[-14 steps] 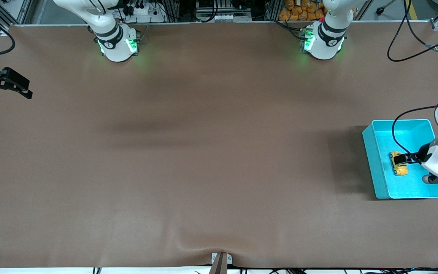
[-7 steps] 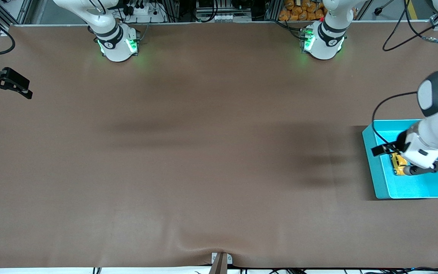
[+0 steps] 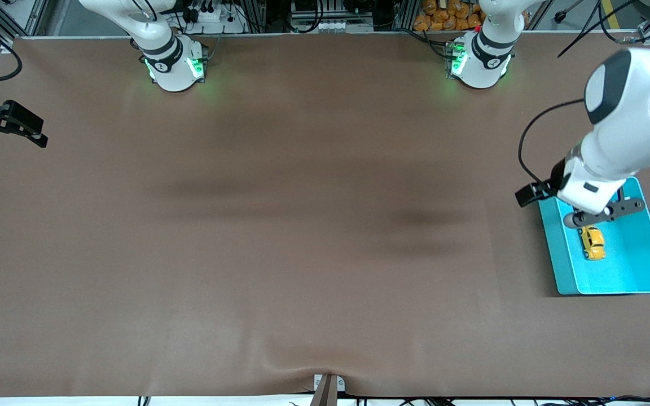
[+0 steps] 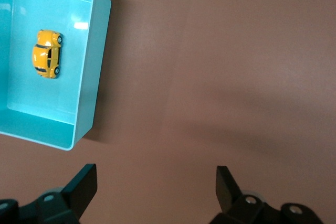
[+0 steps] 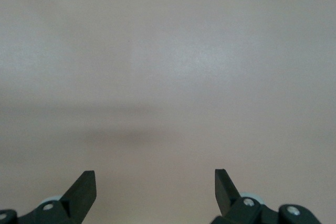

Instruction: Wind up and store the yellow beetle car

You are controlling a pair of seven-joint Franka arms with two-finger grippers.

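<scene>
The yellow beetle car (image 3: 592,243) lies on its wheels inside the turquoise bin (image 3: 552,248), toward the left arm's end of the table. In the left wrist view the car (image 4: 47,54) rests on the floor of the bin (image 4: 90,77). My left gripper (image 3: 530,194) is open and empty, up in the air over the bare table just beside the bin's rim; in its own view the gripper (image 4: 156,176) shows only table between the jaws. My right gripper (image 3: 33,128) is open and empty and waits at the right arm's end of the table, over bare mat (image 5: 155,177).
A brown mat (image 3: 302,225) covers the table. The two arm bases (image 3: 175,65) (image 3: 480,59) stand along the table's edge farthest from the front camera. A small metal clamp (image 3: 328,386) sits at the edge nearest that camera.
My left gripper let go of the car in the bin, rose, and moved off the bin toward the table's middle. The car stays in the bin. The right arm has not moved.
</scene>
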